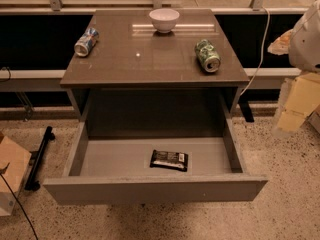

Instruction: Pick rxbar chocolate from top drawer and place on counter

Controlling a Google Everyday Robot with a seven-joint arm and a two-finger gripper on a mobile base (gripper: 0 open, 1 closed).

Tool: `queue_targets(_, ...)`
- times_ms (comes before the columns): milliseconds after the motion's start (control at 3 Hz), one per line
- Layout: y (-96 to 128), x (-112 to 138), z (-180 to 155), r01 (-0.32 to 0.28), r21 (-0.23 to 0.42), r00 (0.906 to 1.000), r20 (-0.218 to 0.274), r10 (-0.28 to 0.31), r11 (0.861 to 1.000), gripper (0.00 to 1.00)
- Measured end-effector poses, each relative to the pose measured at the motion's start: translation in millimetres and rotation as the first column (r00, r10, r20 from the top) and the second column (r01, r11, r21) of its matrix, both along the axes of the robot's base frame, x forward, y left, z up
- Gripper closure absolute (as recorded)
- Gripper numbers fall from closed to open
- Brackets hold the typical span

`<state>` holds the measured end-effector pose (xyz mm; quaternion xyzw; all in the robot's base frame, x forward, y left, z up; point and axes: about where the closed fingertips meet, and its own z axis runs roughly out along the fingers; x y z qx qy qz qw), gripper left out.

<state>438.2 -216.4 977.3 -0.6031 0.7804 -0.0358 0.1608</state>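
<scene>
The rxbar chocolate, a flat black bar with a white label patch, lies on the floor of the top drawer, near its front and a little right of centre. The grey drawer is pulled fully out below the counter, a glossy brown tabletop. My arm comes in at the right edge of the view, and its gripper hangs there beside the cabinet's right side, well right of and above the bar and apart from the drawer.
On the counter lie a crushed blue-and-silver can at the left and a crushed green can at the right, with a white bowl at the back. A cardboard box and a black stand are on the floor to the left.
</scene>
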Motion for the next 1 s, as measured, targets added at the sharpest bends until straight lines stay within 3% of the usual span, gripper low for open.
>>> queue_targets(333,0,0,0,0.000,0.000,1.0000,0.000,0.000,1.000,0.00)
queue_targets(667,7,9,-15,-0.016,0.109,0.9994,0.034,0.012,0.994,0.00)
queue_targets(1000,21,22,-34,-0.075,0.221,0.9966,0.048,0.066,0.972,0.00)
